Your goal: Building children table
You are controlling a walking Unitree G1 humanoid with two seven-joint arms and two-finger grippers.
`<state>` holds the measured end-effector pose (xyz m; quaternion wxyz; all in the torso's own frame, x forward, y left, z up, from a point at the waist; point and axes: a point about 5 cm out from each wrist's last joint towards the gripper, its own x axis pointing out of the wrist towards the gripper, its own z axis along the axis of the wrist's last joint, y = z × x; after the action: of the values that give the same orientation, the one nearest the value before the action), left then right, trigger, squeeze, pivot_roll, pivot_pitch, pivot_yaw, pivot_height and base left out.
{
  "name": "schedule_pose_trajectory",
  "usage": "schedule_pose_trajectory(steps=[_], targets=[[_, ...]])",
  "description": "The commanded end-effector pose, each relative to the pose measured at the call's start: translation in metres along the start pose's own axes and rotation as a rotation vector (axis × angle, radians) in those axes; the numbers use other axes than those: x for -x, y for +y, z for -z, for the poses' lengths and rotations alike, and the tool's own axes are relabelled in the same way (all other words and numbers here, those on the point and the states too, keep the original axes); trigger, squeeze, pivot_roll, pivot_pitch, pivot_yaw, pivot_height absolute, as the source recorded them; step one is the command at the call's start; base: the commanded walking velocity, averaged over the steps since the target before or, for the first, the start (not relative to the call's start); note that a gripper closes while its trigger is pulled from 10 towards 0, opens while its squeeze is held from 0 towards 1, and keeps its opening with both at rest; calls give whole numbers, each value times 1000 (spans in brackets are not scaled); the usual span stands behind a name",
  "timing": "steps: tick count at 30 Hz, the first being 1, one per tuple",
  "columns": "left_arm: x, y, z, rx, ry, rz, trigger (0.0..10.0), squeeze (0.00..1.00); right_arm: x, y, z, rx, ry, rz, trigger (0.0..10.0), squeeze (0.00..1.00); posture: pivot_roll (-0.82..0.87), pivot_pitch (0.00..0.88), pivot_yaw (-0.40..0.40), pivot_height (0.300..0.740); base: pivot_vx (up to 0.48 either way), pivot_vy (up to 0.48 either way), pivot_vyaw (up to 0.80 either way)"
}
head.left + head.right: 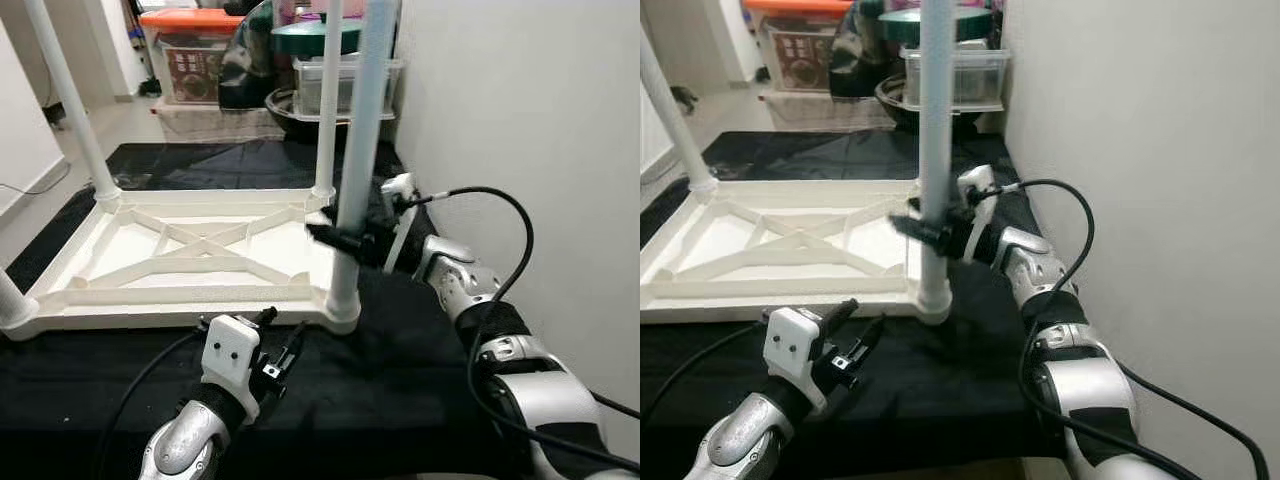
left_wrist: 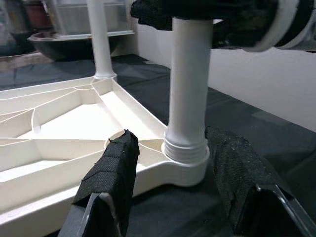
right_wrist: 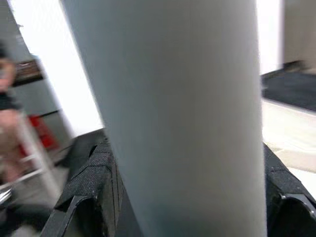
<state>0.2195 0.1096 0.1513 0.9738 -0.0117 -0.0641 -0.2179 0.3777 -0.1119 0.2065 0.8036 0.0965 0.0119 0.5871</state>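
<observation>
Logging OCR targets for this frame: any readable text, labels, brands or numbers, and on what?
None readable.
Storage bin with the orange lid: a printed panel on its front, too small and blurred to read.
Table top, table leg, right gripper, left gripper: no markings visible.

The white tabletop (image 1: pixel 780 250) lies upside down on a black cloth (image 1: pixel 960 370). The right gripper (image 1: pixel 940 232) clamps the near leg (image 1: pixel 935 150). The left gripper (image 1: pixel 855 335), fingers apart, hovers near this corner.
</observation>
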Motion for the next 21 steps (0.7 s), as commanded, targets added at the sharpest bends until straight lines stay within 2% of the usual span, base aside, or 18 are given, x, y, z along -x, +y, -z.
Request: schedule_pose_trajectory(steps=[1, 6, 7, 11, 14, 15, 16, 18, 19, 20, 21], targets=[[0, 3, 4, -5, 18, -8, 10000, 0, -10, 5, -2, 14, 18, -71, 10000, 0, -20, 0, -31, 740, 0, 0, 0], [0, 5, 3, -11, 17, -15, 10000, 0, -21, 10, -5, -8, 6, -151, 10000, 0, -6, 0, -30, 740, 0, 0, 0], [1, 7, 3, -15, 18, -19, 10000, 0, -23, 16, -3, -41, 1, -228, 0, 0, 5, 0, -31, 740, 0, 0, 0], [1, 7, 2, -17, 16, -21, 10000, 0, -22, 18, 2, -48, 12, -264, 0, 0, 5, 0, -31, 740, 0, 0, 0], [2, 7, 3, -18, 17, -23, 10000, 0, -21, 17, 5, -30, 16, -221, 0, 0, 8, 0, -39, 740, 0, 0, 0], [2, 7, 3, -17, 17, -22, 10000, 0, -22, 13, 7, -11, 14, -141, 0, 0, 4, 0, -37, 740, 0, 0, 0], [2, 6, 3, -17, 17, -22, 10000, 0, -23, 1, 7, 13, 11, 90, 0, 0, 9, 0, -39, 740, 0, 0, 0], [2, 6, 3, -17, 17, -22, 10000, 0, -23, 1, 7, 13, 11, 90, 0, 0, 9, 0, -39, 740, 0, 0, 0], [1, 6, 3, -16, 17, -23, 10000, 0, -22, -7, 7, 28, 6, 252, 0, 0, 9, 0, -39, 740, 0, 0, 0], [1, 6, 4, -15, 17, -22, 10000, 0, -12, -23, 6, 59, -1, 555, 0, 0, -5, 0, -28, 740, 0, 0, 0], [1, 6, 4, -15, 17, -22, 10000, 0, -12, -23, 6, 59, -1, 555, 0, 0, -5, 0, -28, 740, 0, 0, 0]])
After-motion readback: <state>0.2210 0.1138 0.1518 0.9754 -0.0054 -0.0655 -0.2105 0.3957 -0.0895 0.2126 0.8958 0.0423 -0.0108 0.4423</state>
